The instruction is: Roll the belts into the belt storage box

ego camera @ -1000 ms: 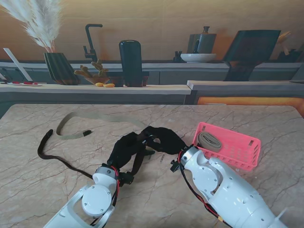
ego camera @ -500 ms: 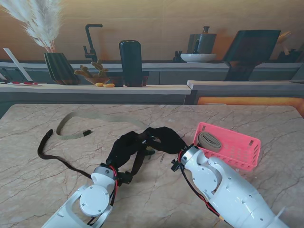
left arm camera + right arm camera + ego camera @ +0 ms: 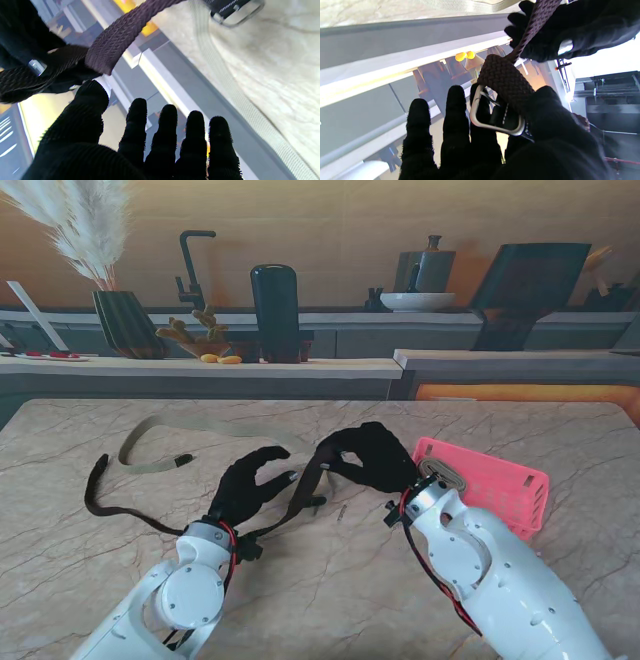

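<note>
At the far left of the stand view the dark belt (image 3: 120,512) trails its tail over the desk (image 3: 80,580), then climbs toward the middle of the frame. Above it, in the upper left, the tan belt (image 3: 160,442) lies loose and untouched. Left of centre, the left robot hand (image 3: 245,485) is released, fingers spread, with the strap crossing just beside its thumb in the wrist view; it holds nothing. Right of centre, the right robot hand (image 3: 368,460) is grasping the dark belt at its buckle (image 3: 495,117), thumb pressing the webbing against the fingers. At the right sits the pink belt storage box (image 3: 500,485), one rolled belt already inside.

To roll well, I judge the buckle end should stay pinned as the core while the left robot hand feeds the strap flat and lightly taut, untwisted, so the coil stays tight enough to fit the box.
</note>
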{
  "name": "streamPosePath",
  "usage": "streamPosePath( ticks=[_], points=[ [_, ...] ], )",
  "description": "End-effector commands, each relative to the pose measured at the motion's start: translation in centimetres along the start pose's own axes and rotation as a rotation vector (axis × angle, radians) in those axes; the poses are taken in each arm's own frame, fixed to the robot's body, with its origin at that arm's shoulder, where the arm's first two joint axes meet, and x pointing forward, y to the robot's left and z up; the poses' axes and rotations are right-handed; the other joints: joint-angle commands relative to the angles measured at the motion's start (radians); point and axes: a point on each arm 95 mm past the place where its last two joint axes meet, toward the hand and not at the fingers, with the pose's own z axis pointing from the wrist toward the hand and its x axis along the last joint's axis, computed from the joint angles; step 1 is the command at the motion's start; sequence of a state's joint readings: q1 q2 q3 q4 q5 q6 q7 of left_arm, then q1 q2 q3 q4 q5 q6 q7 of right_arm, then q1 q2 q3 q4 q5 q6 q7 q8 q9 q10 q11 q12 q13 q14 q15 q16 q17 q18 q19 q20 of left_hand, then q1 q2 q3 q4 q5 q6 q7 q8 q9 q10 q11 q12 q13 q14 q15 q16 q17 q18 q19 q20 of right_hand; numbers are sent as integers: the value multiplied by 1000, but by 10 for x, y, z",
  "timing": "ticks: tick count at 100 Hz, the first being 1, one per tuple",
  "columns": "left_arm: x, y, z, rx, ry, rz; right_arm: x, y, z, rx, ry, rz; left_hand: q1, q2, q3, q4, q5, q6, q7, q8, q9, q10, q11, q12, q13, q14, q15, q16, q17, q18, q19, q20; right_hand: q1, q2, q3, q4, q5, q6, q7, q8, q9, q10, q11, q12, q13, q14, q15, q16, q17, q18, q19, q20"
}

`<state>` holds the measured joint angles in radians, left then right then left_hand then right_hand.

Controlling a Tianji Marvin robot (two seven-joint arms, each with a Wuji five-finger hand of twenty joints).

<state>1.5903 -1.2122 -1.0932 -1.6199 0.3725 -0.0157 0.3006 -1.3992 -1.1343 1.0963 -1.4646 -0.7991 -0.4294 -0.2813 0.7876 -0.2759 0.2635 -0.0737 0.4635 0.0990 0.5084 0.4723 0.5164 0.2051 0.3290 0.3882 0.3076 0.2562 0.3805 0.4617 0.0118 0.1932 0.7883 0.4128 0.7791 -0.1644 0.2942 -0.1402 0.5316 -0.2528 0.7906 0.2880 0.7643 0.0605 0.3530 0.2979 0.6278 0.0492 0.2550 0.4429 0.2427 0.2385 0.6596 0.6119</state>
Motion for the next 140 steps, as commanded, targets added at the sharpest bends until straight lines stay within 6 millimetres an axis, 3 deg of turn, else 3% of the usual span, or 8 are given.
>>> streamPosePath(
  ticks=[1, 44, 61, 69, 84, 90, 125, 140],
  points=[
    [-2, 1, -4, -52, -16, -10, 3, 8, -3, -25, 18, -7, 12, 32, -56, 35, -4, 11, -67, -33, -35, 9, -40, -27, -33, -35, -37, -41, -18, -63, -41, -34, 4, 103, -9, 35, 6, -70, 13, -13, -22, -17, -30, -12, -34, -16, -18, -19, -18, -10, -26, -14],
    [2, 30, 8, -200, -3, -102, 1, 23, -9, -54, 15, -16, 11, -25, -26, 35, 30, -13, -72, -39, -15, -12, -51, -78, -3, -47, -49, -87, 6, -53, -82, -55, 20, 101, -29, 46, 10, -68, 19, -19, -11, -19, -34, -13, -21, -17, -13, -25, -11, -12, -21, -15],
    [6, 33, 5, -214, 20, -165, -1, 23, -9, -48, 9, -28, -7, -61, 153, 22, 134, -38, 16, 8, 174, -19, -7, -42, 167, -19, 15, -49, 84, 30, -1, -11, 20, 104, -35, 47, 8, -69, 18, -19, -13, -18, -37, -13, -21, -19, -14, -26, -11, -11, -21, -16],
    [7, 34, 4, -223, 25, -193, -2, 23, -8, -46, 3, -24, 115, -133, 174, -44, 190, -83, 92, 49, 300, -30, 34, -17, 292, -6, 87, -15, 148, 53, 69, 22, 19, 107, -38, 46, 5, -70, 17, -20, -16, -17, -38, -13, -23, -20, -14, -27, -13, -11, -21, -17],
    [9, 31, 3, -270, 10, -277, -4, 23, -8, -45, -2, -15, 239, -91, 219, -27, 268, -65, 291, 7, 506, -38, 146, 122, 476, 23, 286, 77, 264, 76, 243, 100, -7, 150, -65, 40, -21, -84, 0, -21, -27, -9, -43, -15, -26, -19, -17, -28, -15, -11, -22, -18],
    [9, 30, 2, -279, 0, -307, -4, 23, -9, -43, -2, -7, 247, -84, 230, -20, 257, -47, 327, 17, 520, -33, 179, 162, 496, 28, 332, 103, 280, 86, 273, 113, 83, 208, -243, 73, -33, -98, -14, -1, -28, -2, -44, -14, -13, -17, -14, -13, -3, -18, -10, -6],
    [11, 23, -2, -291, -85, -544, -7, 15, -13, 8, 60, -28, 296, -41, 165, -24, 212, 7, 376, 92, 533, -12, 379, 290, 565, 25, 517, 263, 326, 110, 398, 171, 25, 306, -329, 70, -168, -182, -107, -35, -124, 6, -27, -15, -14, -27, 22, 24, 13, -53, 45, 42],
    [13, 20, -3, -280, -126, -648, -8, 9, -12, 41, 111, -31, 334, 22, 41, -20, 201, 34, 383, 85, 561, -56, 487, 376, 617, 13, 593, 320, 357, 121, 451, 197, 2, 346, -323, 77, -303, -201, -115, -91, -194, -11, -14, -29, -47, -38, -17, -11, 5, -65, 17, 33]
  ],
)
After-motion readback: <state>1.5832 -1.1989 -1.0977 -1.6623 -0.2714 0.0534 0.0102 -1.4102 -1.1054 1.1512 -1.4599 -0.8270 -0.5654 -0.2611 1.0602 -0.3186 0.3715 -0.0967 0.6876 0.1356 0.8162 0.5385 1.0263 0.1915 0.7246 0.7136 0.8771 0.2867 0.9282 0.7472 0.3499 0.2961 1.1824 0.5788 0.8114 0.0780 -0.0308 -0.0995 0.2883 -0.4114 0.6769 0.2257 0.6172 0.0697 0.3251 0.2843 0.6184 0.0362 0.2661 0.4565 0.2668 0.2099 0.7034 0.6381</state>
